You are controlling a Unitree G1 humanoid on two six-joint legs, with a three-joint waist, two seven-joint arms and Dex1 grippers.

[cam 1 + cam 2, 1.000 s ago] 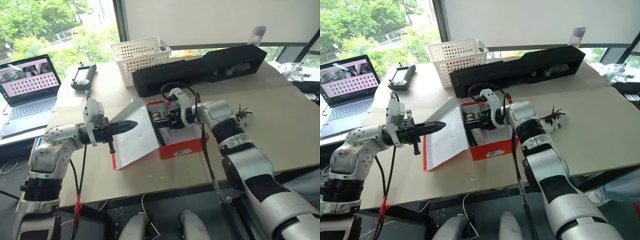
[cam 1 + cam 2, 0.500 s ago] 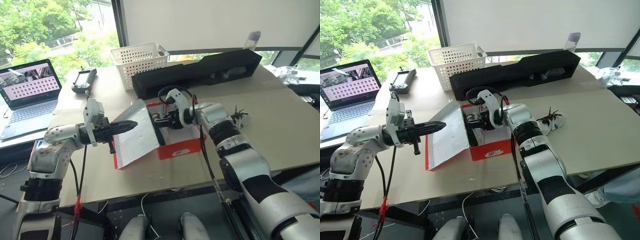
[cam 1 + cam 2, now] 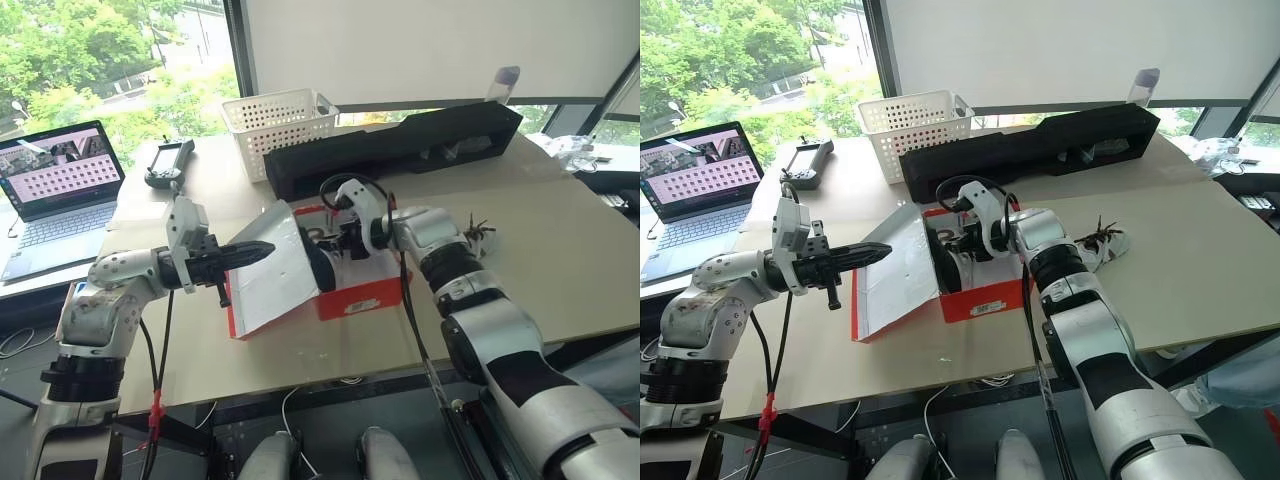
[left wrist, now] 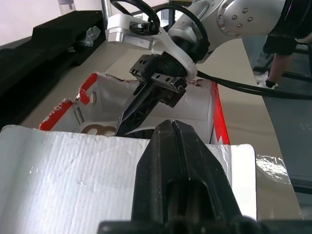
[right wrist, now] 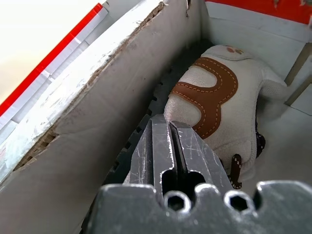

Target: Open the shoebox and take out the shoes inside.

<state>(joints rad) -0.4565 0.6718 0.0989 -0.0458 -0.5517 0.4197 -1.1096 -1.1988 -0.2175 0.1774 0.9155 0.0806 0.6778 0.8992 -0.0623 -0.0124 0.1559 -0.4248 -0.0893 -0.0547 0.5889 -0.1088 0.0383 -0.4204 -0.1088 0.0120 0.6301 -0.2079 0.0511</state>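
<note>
The red shoebox (image 3: 365, 296) stands open mid-table, its pale lid (image 3: 268, 278) leaning out to the left. My left gripper (image 3: 264, 247) is shut, and its tip (image 4: 170, 125) hovers above the lid's inner face. My right gripper (image 3: 324, 244) reaches down into the box and is shut at the edge of a cream shoe (image 5: 214, 100) with brown trim. That shoe lies tilted, its dark sole (image 3: 318, 268) turned up toward the lid. Another white shoe (image 3: 1102, 240) with dark straps lies on the table to the right of the box.
A white perforated basket (image 3: 280, 115) and a long black tray (image 3: 400, 145) stand behind the box. A laptop (image 3: 60, 180) and a handheld controller (image 3: 167, 160) sit at the far left. A person's legs (image 4: 285, 44) show beyond the table.
My right gripper's fingers have closed inside the box, and the shoe's dark sole has tipped up into view. The left arm has held still above the lid.
</note>
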